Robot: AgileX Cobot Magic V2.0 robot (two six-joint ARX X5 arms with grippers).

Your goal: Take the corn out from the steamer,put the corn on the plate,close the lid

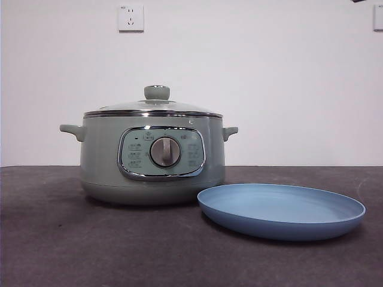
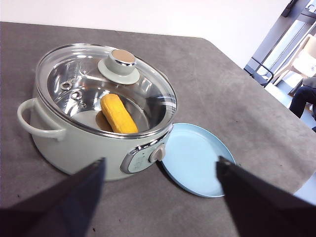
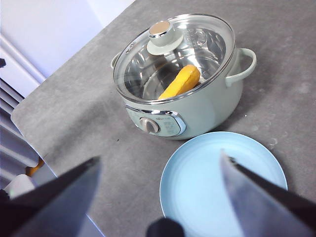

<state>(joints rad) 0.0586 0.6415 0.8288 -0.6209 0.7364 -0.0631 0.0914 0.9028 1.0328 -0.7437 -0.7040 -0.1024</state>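
The sage-green steamer stands on the dark table left of centre, with its glass lid shut on it. It also shows in the left wrist view and the right wrist view. The yellow-orange corn lies inside the pot under the lid, and shows in the right wrist view too. The empty light-blue plate lies just right of the pot. My left gripper and right gripper are both open, high above the table and away from everything.
The dark grey table ends at a white wall with a socket. A black arm tip shows at the top right corner. The table's rounded edges show in both wrist views.
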